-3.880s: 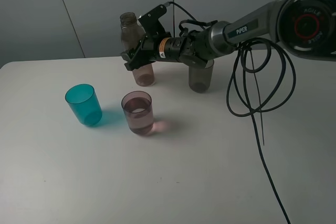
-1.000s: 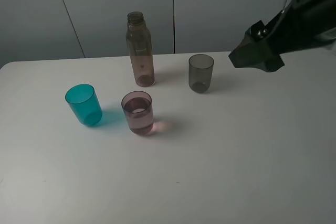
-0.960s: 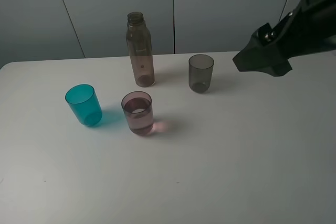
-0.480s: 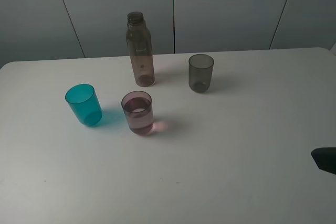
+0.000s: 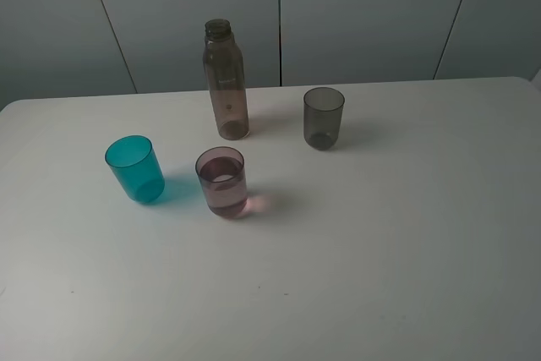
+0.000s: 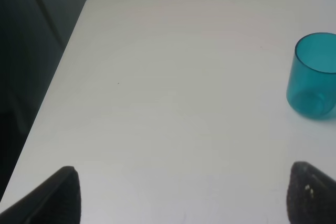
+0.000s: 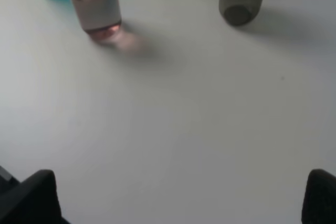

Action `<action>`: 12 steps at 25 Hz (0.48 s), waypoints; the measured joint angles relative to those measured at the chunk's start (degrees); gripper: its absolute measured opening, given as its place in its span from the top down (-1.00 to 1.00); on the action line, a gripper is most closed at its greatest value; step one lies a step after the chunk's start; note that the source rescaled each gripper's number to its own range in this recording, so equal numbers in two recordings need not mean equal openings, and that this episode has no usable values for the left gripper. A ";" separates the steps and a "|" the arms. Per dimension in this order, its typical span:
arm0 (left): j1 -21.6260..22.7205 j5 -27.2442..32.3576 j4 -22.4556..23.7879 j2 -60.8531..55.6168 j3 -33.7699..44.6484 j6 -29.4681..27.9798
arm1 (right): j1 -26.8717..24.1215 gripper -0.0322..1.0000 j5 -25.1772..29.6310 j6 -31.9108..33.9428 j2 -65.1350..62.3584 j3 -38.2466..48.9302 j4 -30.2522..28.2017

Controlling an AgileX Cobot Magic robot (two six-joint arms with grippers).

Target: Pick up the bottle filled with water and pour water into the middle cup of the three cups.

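— Toward the back of the table [image 5: 406, 276], is the bottle [image 5: 225, 80] standing free?

— Yes, it is standing upright with nothing gripping it, just behind the pink cup [image 5: 222, 181], which is sitting between the teal cup [image 5: 134, 168] and the grey cup [image 5: 323, 117]. Judging by the level showing inside, the pink cup is holding water, so the pour looks done.

— And the claws?

— Both are raised above the tabletop, well apart from the bottle. The right gripper [image 7: 178, 198] is showing its fingertips spread wide with nothing between them; the left gripper [image 6: 184, 195] likewise, empty, near the teal cup.
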 joint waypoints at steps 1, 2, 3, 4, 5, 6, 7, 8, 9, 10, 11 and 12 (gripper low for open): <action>0.00 0.00 0.00 0.00 0.00 0.00 | 0.00 -0.99 0.10 0.80 -0.85 0.00 -0.66; 0.00 0.00 0.00 0.00 0.00 0.00 | 0.00 -0.99 0.10 2.23 -1.65 0.00 -1.50; 0.00 0.00 0.00 0.00 0.00 0.00 | 0.00 -0.99 0.10 3.33 -2.45 0.00 -2.60; 0.00 0.00 0.00 0.00 0.00 0.00 | 0.00 -0.99 0.10 4.47 -3.18 0.00 -3.58; 0.00 0.00 0.00 0.00 0.00 0.00 | 0.00 -0.99 0.10 5.17 -3.99 0.00 -3.91; 0.00 0.00 0.00 0.00 0.00 0.00 | 0.00 -0.99 0.10 5.66 -4.58 0.00 -4.33; 0.00 0.00 0.00 0.00 0.00 0.00 | 0.00 -0.99 0.10 5.93 -4.97 0.00 -4.45; 0.00 0.00 0.00 0.00 0.00 0.00 | 0.00 -0.99 0.10 6.06 -5.22 0.00 -4.60; 0.00 0.00 0.00 0.00 0.00 0.00 | -0.72 -0.99 0.10 6.18 -5.21 0.00 -4.72; 0.00 0.00 0.00 0.00 0.00 0.00 | -1.72 -0.99 0.10 6.18 -5.21 0.00 -4.86; 0.00 0.00 0.00 0.00 0.00 0.00 | -3.76 -0.99 0.10 6.18 -5.21 0.00 -4.94; 0.00 0.00 0.00 0.00 0.00 0.00 | -5.65 -0.99 0.10 6.18 -5.21 0.00 -4.94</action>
